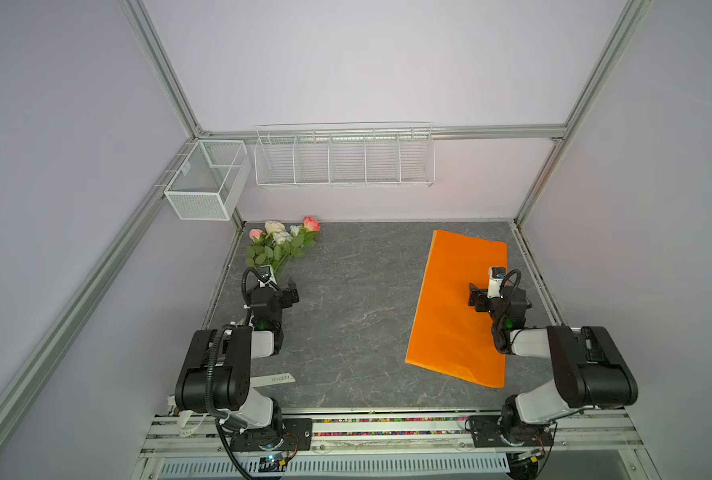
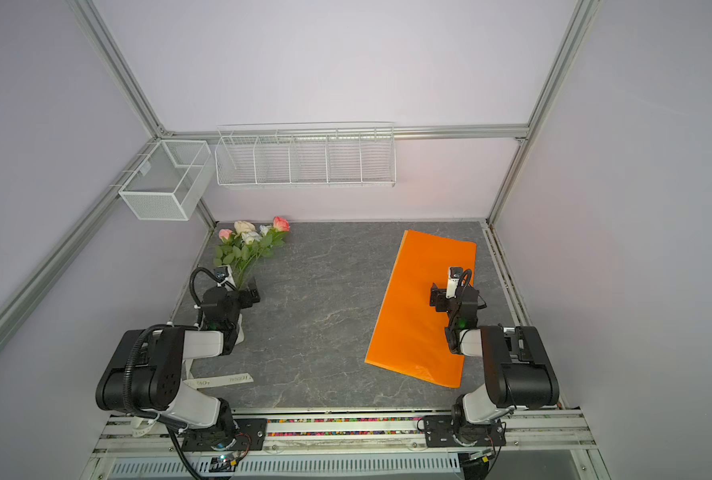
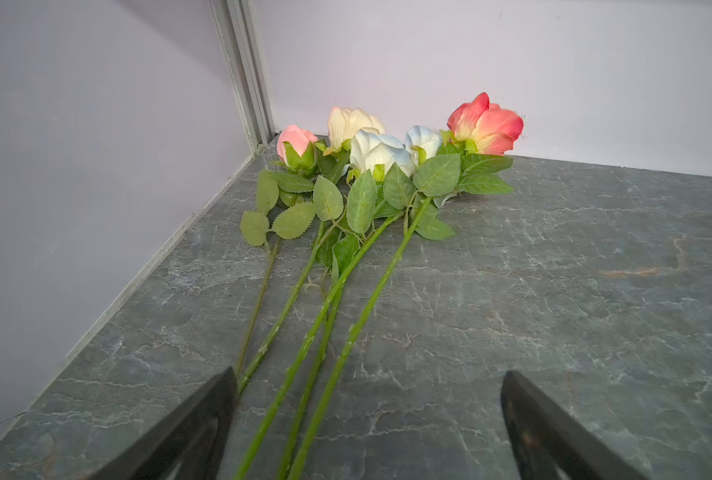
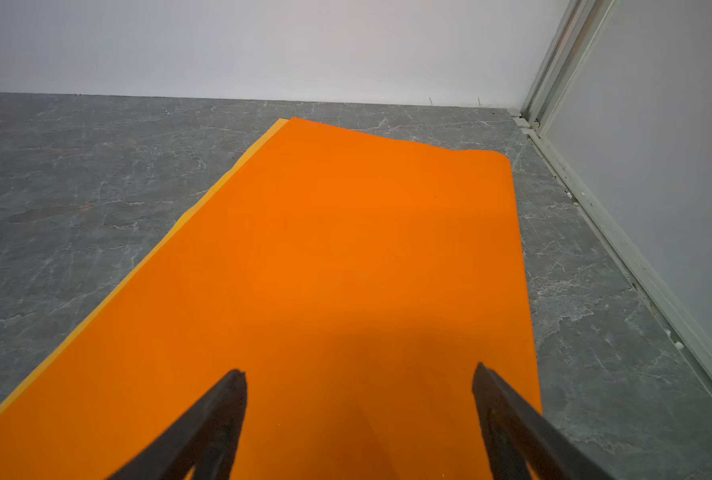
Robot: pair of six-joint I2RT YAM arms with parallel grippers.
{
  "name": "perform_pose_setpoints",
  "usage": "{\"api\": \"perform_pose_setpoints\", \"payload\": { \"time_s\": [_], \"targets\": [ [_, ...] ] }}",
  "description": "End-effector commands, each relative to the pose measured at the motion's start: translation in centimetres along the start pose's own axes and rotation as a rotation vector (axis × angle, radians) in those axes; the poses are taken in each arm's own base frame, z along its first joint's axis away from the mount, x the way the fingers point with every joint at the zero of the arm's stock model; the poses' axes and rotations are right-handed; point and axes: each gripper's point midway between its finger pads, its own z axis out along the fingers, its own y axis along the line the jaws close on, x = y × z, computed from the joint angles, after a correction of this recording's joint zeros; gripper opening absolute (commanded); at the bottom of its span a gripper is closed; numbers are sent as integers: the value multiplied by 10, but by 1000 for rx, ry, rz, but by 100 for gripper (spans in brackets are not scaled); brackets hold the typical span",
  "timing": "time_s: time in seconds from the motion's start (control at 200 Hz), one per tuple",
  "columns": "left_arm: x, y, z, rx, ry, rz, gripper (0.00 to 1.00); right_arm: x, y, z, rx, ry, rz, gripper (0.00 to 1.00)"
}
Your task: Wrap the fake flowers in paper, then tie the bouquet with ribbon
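- Your bouquet lies flat on the desk in the far left corner. The blooms are by the back wall and the stems run back towards the left arm.
- Your left pincer is spread wide over the stem ends and pinches nothing. In the left wrist view, three stems run between its fingers, and the others reach the edge of one finger.
- Your right pincer is spread wide too, and empty. It is over the orange paper, which lies flat on the right side of the desk, well apart from the bouquet.
- A printed ribbon lies on the desk near the left arm's base.
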Motion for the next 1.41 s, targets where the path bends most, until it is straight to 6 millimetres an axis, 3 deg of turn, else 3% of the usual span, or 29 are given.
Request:
{"api": "perform_pose_setpoints", "payload": {
  "time_s": [0.0, 0.73, 0.995, 1.08, 1.215, 1.275, 1.285, 1.345, 1.405],
  "targets": [
    [-5, -3, 1, 14, -18, -3, 99, -5, 0, 1, -4, -12, -18, 88],
    [-5, -2, 1, 8, -22, -10, 99, -5, -1, 0, -9, -14, -11, 88],
    [-18, 2, -17, 1, -95, -27, 99, -19, -5, -9, 26, -33, -11, 88],
    [-30, 6, -22, -26, -54, -48, 99, -27, -8, -15, 44, 53, 37, 88],
    [-41, 28, -33, -181, 116, -209, 99, -26, -27, -32, 206, 388, 261, 88],
    [-39, 35, -41, -238, 192, -315, 99, -11, -7, -35, 96, 533, 323, 88],
    [-38, 35, -43, -246, 204, -332, 99, -19, -1, -33, 62, 531, 338, 88],
    [-32, 35, -52, -267, 289, -383, 99, -12, 13, -34, -4, 575, 401, 88],
    [-26, 22, -58, -205, 347, -416, 99, -7, 27, -34, -73, 602, 450, 88]
  ]
}}
